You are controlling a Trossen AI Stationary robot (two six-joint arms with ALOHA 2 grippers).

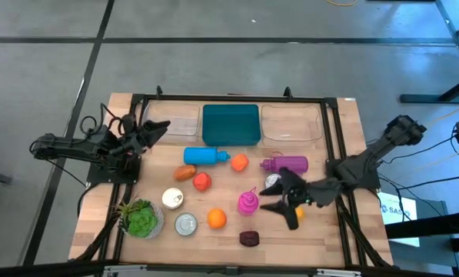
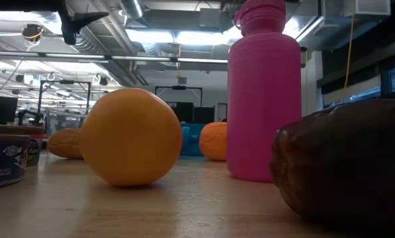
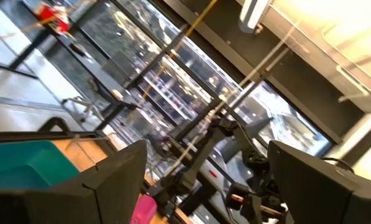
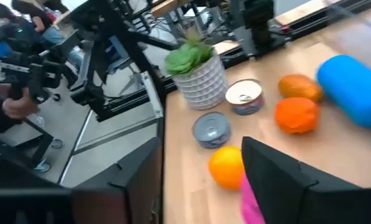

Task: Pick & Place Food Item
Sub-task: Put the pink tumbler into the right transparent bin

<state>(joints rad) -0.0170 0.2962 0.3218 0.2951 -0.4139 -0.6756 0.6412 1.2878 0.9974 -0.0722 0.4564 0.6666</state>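
Just beside your right gripper (image 1: 279, 201), toward the table's middle, stands the pink bottle (image 1: 248, 202), with the orange (image 1: 216, 218) farther out; its fingers are apart, holding nothing. Your left gripper (image 1: 161, 128) waits open, well away.

Three bottles (image 1: 207, 156), three trays (image 1: 231, 124), three cans (image 1: 173, 198), one plant (image 1: 141, 218).
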